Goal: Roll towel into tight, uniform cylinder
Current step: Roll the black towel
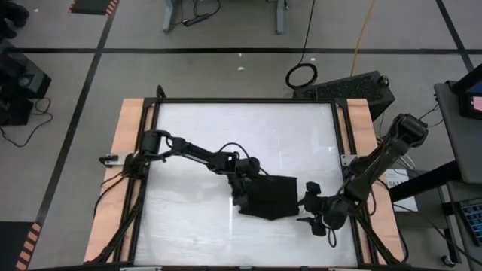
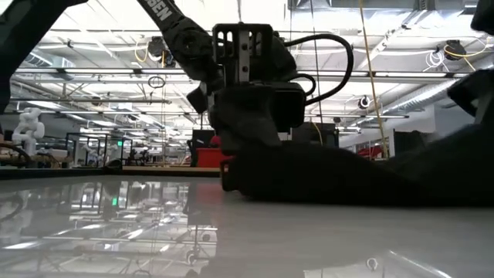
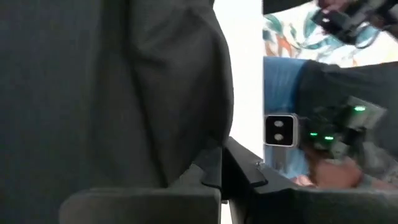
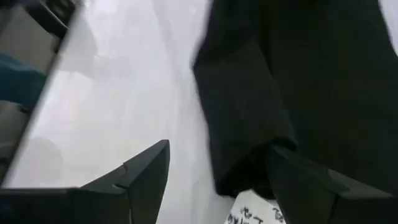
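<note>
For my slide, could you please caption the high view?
Left claw shut on the black towel; right claw open beside it.

Towel (image 1: 273,197) partly hidden under left tool (image 1: 242,192); white tag (image 4: 252,211) cut off, print unreadable; towel's far end lost off the low view's edge.

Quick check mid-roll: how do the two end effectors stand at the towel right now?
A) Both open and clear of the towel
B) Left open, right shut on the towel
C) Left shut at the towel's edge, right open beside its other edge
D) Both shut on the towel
C. The left end effector is closed at the edge of the towel, its fingers together, while the right end effector stands spread wide with the cloth's edge between its fingers.
</note>
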You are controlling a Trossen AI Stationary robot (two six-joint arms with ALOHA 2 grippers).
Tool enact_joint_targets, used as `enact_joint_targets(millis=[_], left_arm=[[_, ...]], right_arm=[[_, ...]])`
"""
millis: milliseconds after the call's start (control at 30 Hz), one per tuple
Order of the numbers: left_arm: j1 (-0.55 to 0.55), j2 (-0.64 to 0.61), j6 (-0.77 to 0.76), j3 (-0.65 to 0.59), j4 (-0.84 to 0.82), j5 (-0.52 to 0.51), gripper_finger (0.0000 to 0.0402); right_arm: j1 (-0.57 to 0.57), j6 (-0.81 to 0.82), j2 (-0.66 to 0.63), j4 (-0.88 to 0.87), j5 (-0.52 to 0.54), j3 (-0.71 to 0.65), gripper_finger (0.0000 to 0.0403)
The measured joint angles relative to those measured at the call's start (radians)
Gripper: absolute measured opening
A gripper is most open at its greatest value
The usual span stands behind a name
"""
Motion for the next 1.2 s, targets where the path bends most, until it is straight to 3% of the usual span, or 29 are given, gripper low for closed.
enact_joint_targets(millis=[267, 400, 567, 900, 1200], left_arm=[[-0.001, 0.016, -0.013, -0.001, 0.007, 0.030, 0.0002], [0.005, 0.018, -0.015, -0.001, 0.012, 0.041, 0.0002], [0.010, 0.019, -0.015, -0.003, 0.037, 0.041, 0.0002], [0.011, 0.020, -0.012, -0.004, 0.049, 0.038, 0.0006], [0.010, 0.020, -0.011, -0.004, 0.048, 0.043, 0.0009]], right_arm=[[0.051, 0.066, 0.061, -0.208, 0.005, 0.122, 0.0251], [0.083, 0.044, 0.060, -0.329, 0.062, 0.199, 0.0251], [0.091, -0.019, 0.077, -0.304, 0.156, 0.213, 0.0251], [0.055, -0.051, 0.265, -0.246, 0.162, 0.213, 0.0251], [0.009, 0.117, 0.385, -0.297, 0.155, 0.211, 0.0248]])
